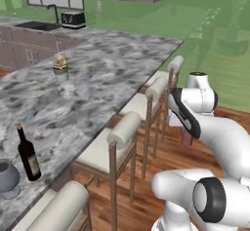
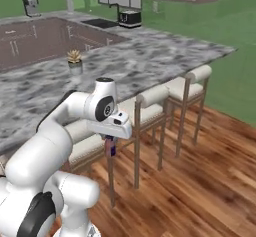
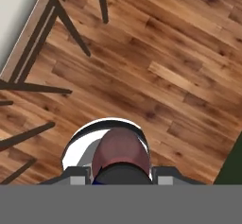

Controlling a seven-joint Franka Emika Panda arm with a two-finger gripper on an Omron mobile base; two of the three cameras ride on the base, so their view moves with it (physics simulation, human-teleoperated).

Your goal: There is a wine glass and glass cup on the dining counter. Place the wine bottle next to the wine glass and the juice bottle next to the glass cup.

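The gripper point(image 2: 110, 142) pinches the juice bottle point(image 2: 110, 146) (reddish, hanging over the wood floor point(image 2: 200, 181)), beside a row of stools.

The left base view sits behind the arm point(image 1: 215, 142) on its left, looking forward and down along the marbled counter point(image 1: 97, 74) and its row of stools point(image 1: 110, 149), with the sink wall far at the top. The right base view looks from behind on the right, over the same counter point(image 2: 150, 56), stools point(image 2: 150, 106) and wooden floor point(image 2: 200, 181). The hand view points straight down, close above the floor point(image 3: 165, 67), with stool legs point(image 3: 71, 27) at its upper left.
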